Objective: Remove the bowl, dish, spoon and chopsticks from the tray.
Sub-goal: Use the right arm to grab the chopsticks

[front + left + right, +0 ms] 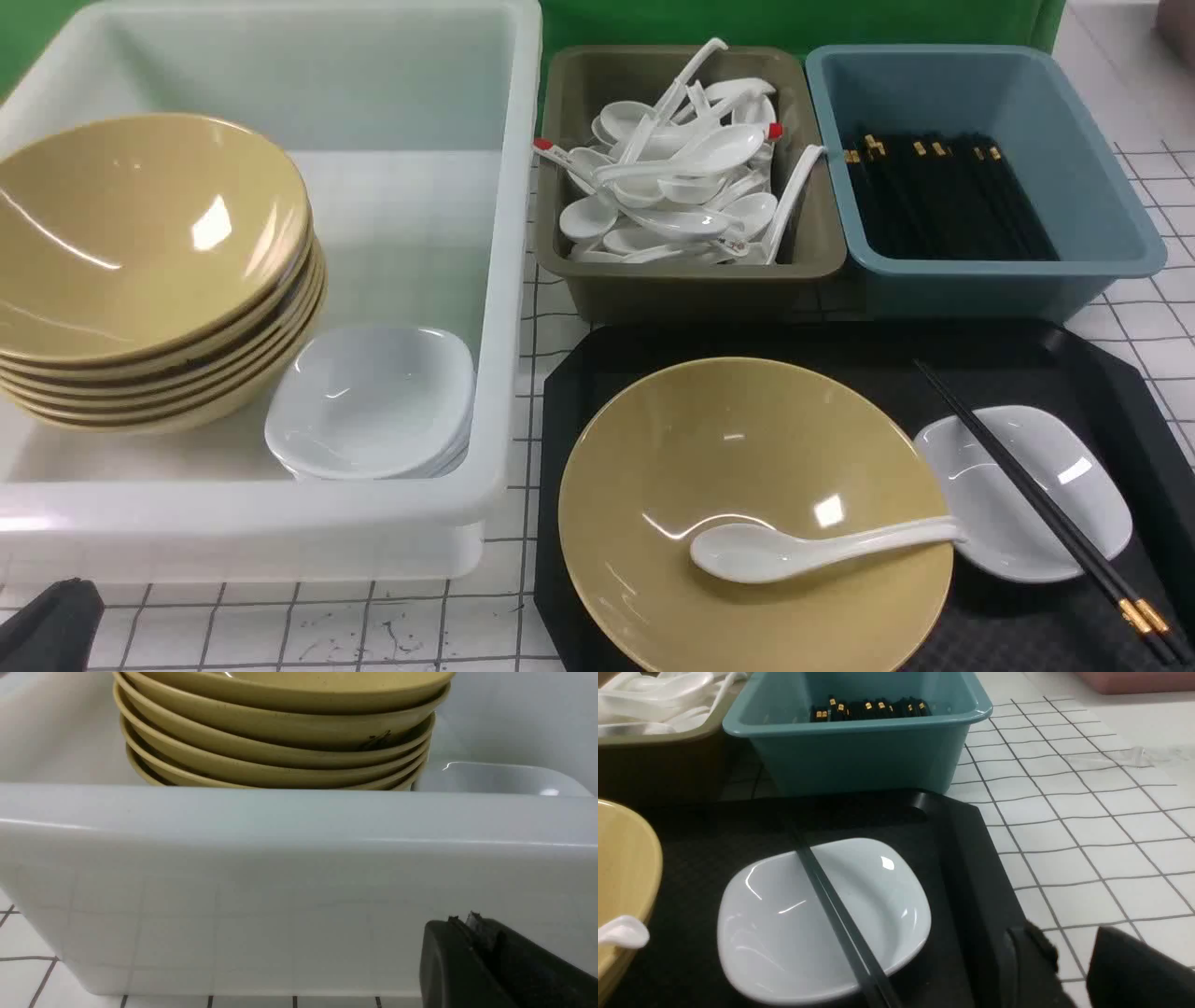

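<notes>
The black tray (840, 341) lies at the front right. The yellow bowl (747, 448) sits on its left half, with the white spoon (803, 551) lying inside, handle over the rim toward the white dish (1074, 467). The black chopsticks (1027, 485) lie across the dish. The right wrist view shows the dish (775, 933), chopsticks (831, 905), bowl edge (626, 858) and tray rim (962, 858). My right gripper (1069, 947) is open and empty, just outside the tray's right rim. My left gripper (462, 921) is shut and empty, low beside the white tub's front wall; it also shows in the front view (51, 625).
A white tub (504, 280) at the left holds a stack of yellow bowls (140, 243) and stacked white dishes (373, 401). An olive tub (691, 280) behind the tray holds several spoons. A blue tub (980, 271) beside it holds black chopsticks. The table has a gridded white cover.
</notes>
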